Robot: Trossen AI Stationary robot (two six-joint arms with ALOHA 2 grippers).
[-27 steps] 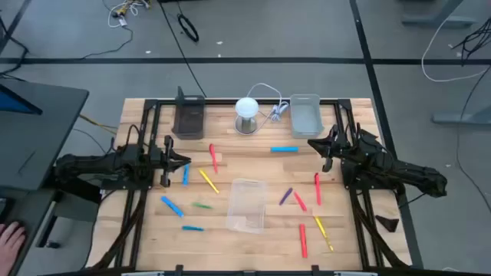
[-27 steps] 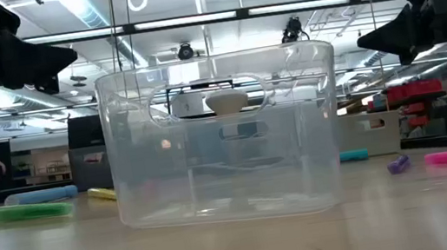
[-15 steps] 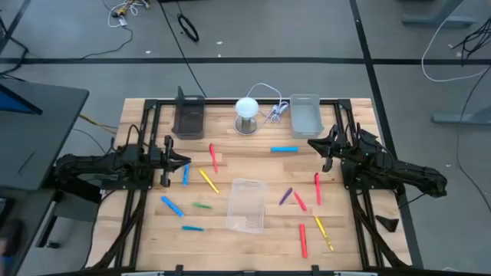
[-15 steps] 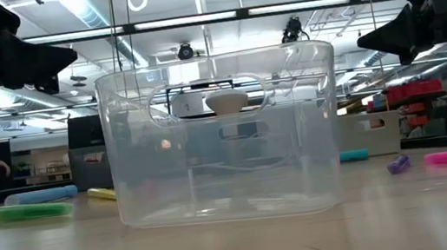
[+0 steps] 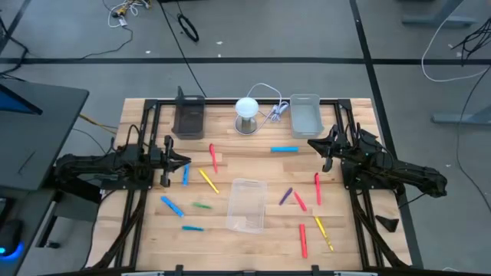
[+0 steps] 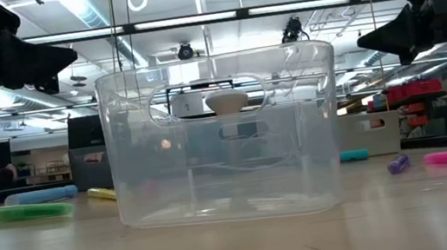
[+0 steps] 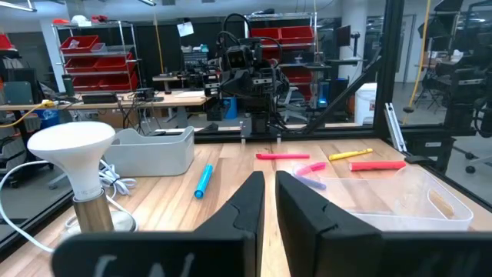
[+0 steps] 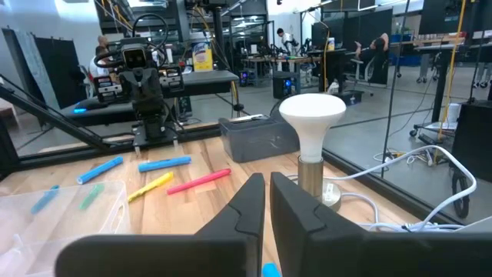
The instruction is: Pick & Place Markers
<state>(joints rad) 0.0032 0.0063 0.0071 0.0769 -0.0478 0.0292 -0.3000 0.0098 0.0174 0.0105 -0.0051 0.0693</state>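
Note:
The markers lie loose on the wooden table on both sides of a clear tray [image 5: 247,204]. On the left are a red [image 5: 213,157], two blue [image 5: 185,174], a yellow [image 5: 209,181] and a green one [image 5: 202,205]. On the right are a blue [image 5: 284,149], a purple [image 5: 285,196] and red ones [image 5: 317,188]. My left gripper [image 5: 187,159] hangs shut above the table's left side, with nothing in it. My right gripper [image 5: 310,142] hangs shut above the right side, also with nothing in it. Both sets of fingers point toward the table's middle [image 7: 269,178] [image 8: 266,178].
At the far edge stand a black tray [image 5: 189,116], a white bulb lamp [image 5: 247,111] with its cable, and a grey tray [image 5: 305,115]. More markers lie near the front edge, a blue one [image 5: 192,228], a red one [image 5: 303,239] and a yellow one [image 5: 323,232].

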